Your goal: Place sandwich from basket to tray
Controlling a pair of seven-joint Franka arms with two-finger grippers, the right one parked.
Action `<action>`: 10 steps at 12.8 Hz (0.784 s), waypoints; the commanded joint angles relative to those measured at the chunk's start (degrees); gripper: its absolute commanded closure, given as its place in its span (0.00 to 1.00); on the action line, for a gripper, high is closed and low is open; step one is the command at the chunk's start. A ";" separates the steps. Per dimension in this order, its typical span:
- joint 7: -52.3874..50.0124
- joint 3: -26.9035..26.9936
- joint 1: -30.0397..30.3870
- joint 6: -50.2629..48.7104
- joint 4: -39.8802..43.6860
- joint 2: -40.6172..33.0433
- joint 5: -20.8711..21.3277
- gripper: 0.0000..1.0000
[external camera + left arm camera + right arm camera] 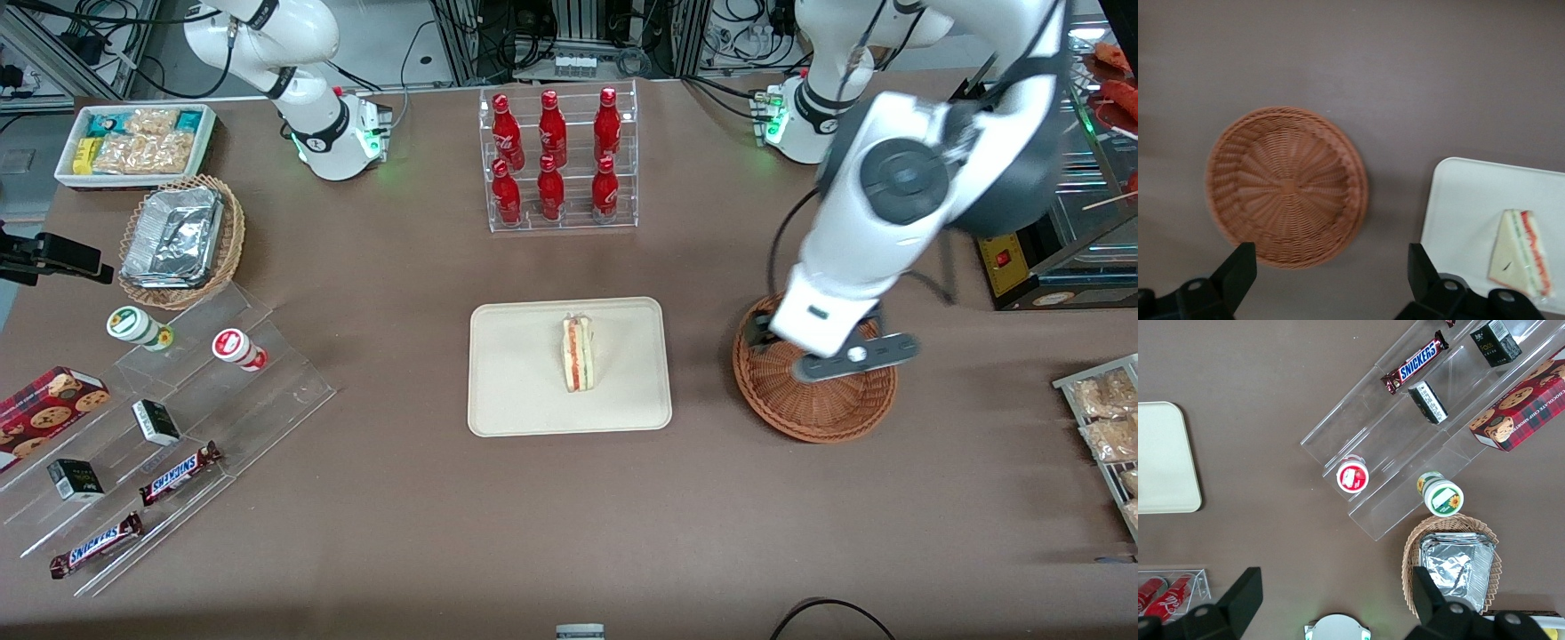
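Red-brown woven basket [827,413], cream tray [516,373], black pincer [1328,270].

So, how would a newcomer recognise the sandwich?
Find the cream tray at the table's middle, nearer the front camera than the rack of red bottles. The sandwich lies on it alone: a pale bread wedge with a red and green stripe.
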 commanded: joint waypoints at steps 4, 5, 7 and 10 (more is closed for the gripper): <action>13.88 -0.57 7.29 -5.55 -3.54 -7.45 -0.25 0.00; 16.68 -0.57 8.78 -6.52 -3.54 -8.33 -0.25 0.00; 23.27 -0.57 11.50 -8.81 -3.63 -10.09 -2.09 0.00; 28.22 -0.48 15.12 -10.40 -4.76 -12.81 -6.13 0.00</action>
